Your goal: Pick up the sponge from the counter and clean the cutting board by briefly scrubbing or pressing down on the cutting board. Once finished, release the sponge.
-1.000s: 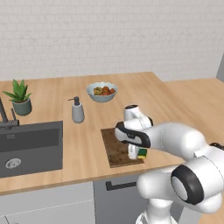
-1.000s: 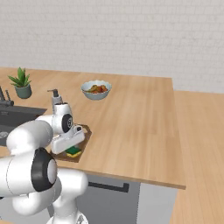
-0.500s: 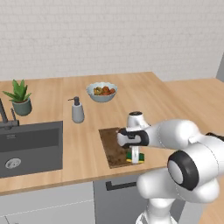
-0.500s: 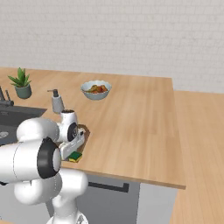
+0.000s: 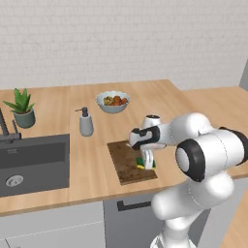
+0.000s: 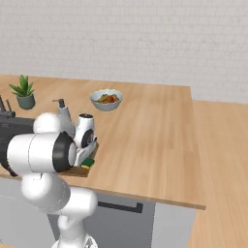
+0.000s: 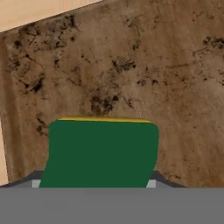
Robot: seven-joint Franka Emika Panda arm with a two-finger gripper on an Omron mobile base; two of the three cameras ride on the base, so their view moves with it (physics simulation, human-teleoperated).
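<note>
Cutting board [image 7: 131,65]: dark brown wood, matt, grain streaked, surface blotched with dark speckled stains. Sponge [image 7: 103,151]: flat matt dark green top, thin yellow layer at far edge; no texture discernible. Counter [image 5: 97,160]: light tan wood-grain, smooth, low sheen. Sink [image 5: 31,162]: dark grey, matt. Soap dispenser [image 5: 85,122]: smooth grey, slight gloss. Bowl [image 5: 113,101]: pale, glossy, ceramic-looking. Plant pot [image 5: 24,117]: grey-green, smooth. Back wall [image 5: 121,38]: whitish brick pattern, matt.

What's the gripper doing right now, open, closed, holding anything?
Gripper: closed on the sponge, holding it over the cutting board.
</note>
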